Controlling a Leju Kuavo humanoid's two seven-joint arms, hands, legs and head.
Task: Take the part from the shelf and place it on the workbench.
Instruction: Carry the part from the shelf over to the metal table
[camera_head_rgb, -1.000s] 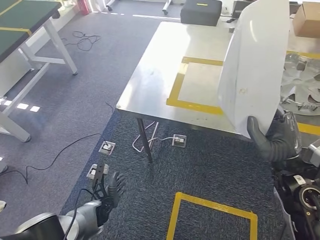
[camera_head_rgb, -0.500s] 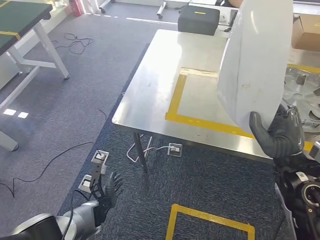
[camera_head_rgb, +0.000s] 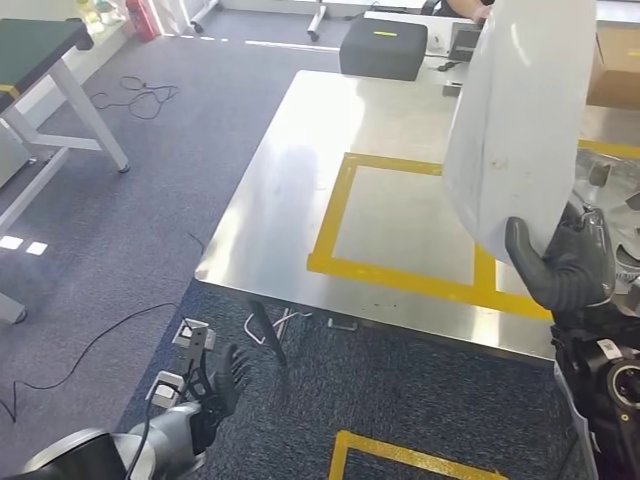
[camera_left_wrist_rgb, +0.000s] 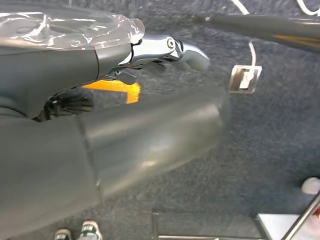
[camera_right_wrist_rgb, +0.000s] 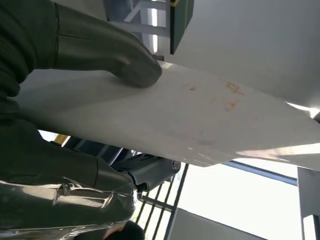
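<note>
Hanging at the lower left of the head view, the left hand (camera_head_rgb: 219, 385) has its fingers spread over the carpet (camera_head_rgb: 136, 210), holding nothing. The steel workbench (camera_head_rgb: 287, 190) fills the centre. At the right, the right hand (camera_head_rgb: 562, 265) grips the white part (camera_head_rgb: 521, 120) upright above the bench edge.

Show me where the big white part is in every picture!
Head view: the white part stands upright at the right, above the steel workbench, gripped at its bottom edge by the right robot hand.
Left wrist view: not in it.
Right wrist view: the white part stretches across the middle.
Shared landmark: the right robot hand's dark thumb.
</note>
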